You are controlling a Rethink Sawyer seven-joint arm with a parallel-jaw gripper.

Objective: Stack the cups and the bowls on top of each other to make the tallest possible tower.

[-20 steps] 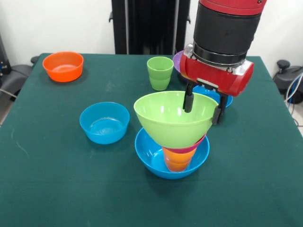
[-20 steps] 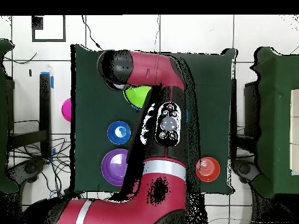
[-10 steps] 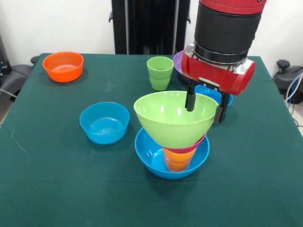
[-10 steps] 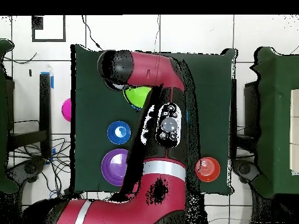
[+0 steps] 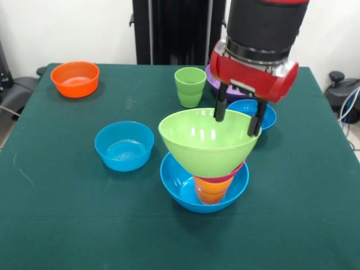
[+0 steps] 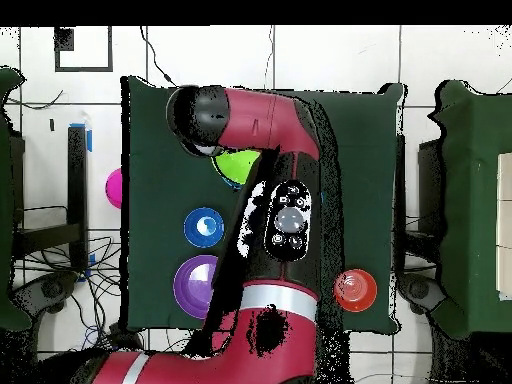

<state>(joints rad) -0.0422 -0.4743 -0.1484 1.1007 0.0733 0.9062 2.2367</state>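
Note:
The tower stands right of the table's middle. A large blue bowl holds an orange-yellow cup, with a pink-red bowl and a large lime green bowl on top of it. My gripper hangs open just above the lime bowl's far right rim, holding nothing. Its two black fingers stand apart. In the overhead view the red arm covers most of the tower; only part of the lime green bowl shows.
A light green cup stands at the back centre. A small blue bowl sits left of the tower and a small orange bowl at the far left. Behind the gripper are a purple bowl and another small blue bowl.
The gripper has risen slightly and shifted a little left. The bowl stays on the tower and nothing else has moved.

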